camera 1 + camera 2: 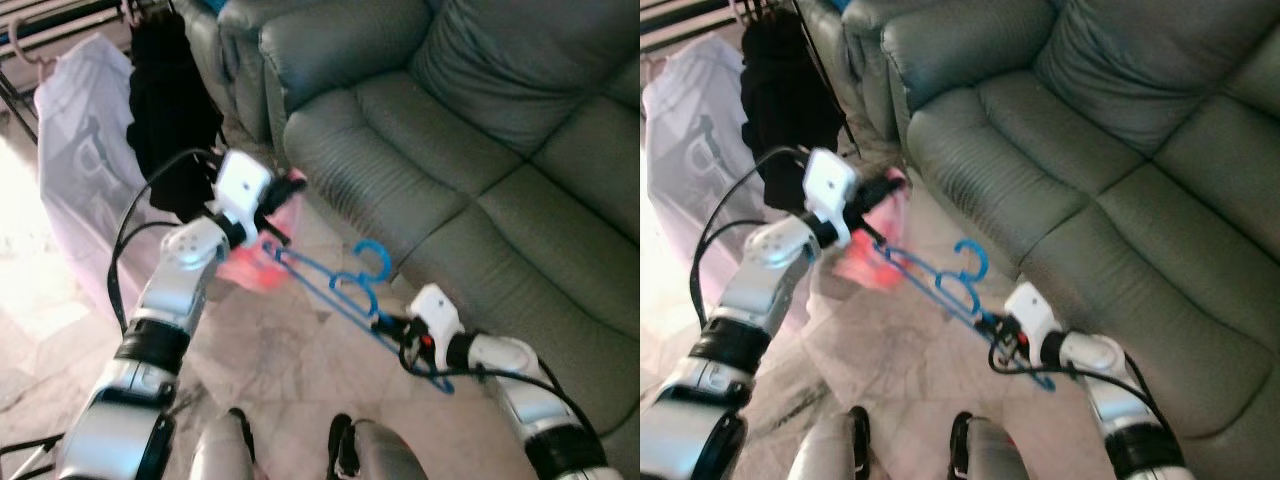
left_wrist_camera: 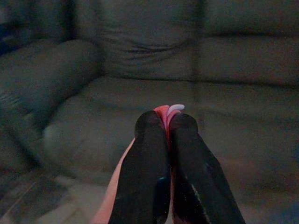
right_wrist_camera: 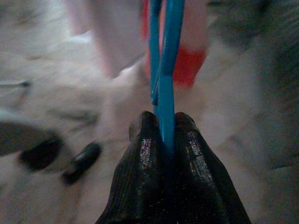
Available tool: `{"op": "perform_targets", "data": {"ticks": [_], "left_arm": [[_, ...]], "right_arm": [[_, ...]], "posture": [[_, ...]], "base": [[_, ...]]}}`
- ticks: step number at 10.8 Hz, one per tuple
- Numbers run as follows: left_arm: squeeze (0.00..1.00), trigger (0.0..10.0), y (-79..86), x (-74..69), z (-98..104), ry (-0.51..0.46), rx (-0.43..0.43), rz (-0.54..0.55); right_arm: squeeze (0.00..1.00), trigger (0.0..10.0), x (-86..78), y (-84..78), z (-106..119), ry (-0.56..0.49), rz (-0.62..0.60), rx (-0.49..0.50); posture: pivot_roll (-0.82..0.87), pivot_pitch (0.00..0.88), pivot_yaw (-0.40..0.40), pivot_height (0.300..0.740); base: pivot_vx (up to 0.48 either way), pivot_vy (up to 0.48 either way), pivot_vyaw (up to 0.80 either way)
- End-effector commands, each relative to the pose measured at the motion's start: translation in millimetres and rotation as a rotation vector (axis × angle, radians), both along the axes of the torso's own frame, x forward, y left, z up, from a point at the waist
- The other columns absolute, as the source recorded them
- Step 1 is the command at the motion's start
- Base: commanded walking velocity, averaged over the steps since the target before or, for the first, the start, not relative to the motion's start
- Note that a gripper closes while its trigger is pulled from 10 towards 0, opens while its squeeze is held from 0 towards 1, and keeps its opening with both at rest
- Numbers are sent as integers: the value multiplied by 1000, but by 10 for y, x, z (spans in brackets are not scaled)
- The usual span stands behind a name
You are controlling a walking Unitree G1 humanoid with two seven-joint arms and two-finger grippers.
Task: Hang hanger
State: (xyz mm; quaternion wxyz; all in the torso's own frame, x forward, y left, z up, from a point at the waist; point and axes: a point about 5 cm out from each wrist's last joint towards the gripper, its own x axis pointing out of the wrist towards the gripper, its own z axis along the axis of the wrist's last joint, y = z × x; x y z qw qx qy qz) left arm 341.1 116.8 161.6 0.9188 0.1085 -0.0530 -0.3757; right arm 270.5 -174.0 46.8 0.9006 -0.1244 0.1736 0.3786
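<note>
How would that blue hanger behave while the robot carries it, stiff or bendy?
The blue hanger probably stays fairly stiff: its thin bars run straight between the right gripper and the left gripper, which pinches pink cloth. It looks light, being thin and open-framed. Held at one end, it could swing or twist.

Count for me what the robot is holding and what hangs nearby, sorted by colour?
Blue: 1, the blue hanger pinched in the right gripper.
Pink-red: 1, the pink cloth clamped in the left gripper.
Black: 1, the black garment hanging at the rack.
White: 1, the white garment hanging beside it.
Total: 4.
</note>
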Motion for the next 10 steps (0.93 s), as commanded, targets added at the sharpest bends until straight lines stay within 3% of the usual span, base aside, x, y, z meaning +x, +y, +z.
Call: {"op": "perform_targets", "data": {"ticks": [1, 3, 4, 5, 6, 7, 9, 10], "left_arm": [[0, 10000, -73, -76, 41, -10, 23, -91], [0, 10000, -124, -178, 24, 1, 45, -176], [0, 10000, -108, -178, 31, -24, 51, -160], [0, 10000, -70, -166, 30, -22, 71, -146], [0, 10000, 39, -41, 51, -119, 171, 9], [0, 10000, 131, 77, 122, -193, 198, 145], [0, 10000, 150, 125, 226, -219, 126, 215], [0, 10000, 148, 140, 228, -227, 129, 230]], "right_arm": [[0, 10000, 110, -124, 56, -75, -133, -15], [0, 10000, 313, -294, 185, -197, -410, -22], [0, 10000, 405, -458, 303, -282, -592, -18], [0, 10000, 436, -517, 339, -294, -636, 3], [0, 10000, 431, -460, 275, -256, -592, -1], [0, 10000, 379, -336, 174, -172, -504, 24], [0, 10000, 235, -99, 15, -61, -317, 33], [0, 10000, 24, 86, -73, 34, -81, 23]], "posture": [[-16, 172, -36, 740], [-12, 172, -36, 740], [-10, 171, -34, 740], [-10, 171, -32, 740], [-12, 171, -31, 740], [-14, 171, -29, 740], [-15, 172, -24, 740], [-15, 172, -23, 740]], "base": [[0, 0, 0], [0, 0, 0], [0, 0, 0], [0, 0, 0], [0, 0, 0], [0, 0, 0], [0, 0, 0], [0, 0, 0]]}}
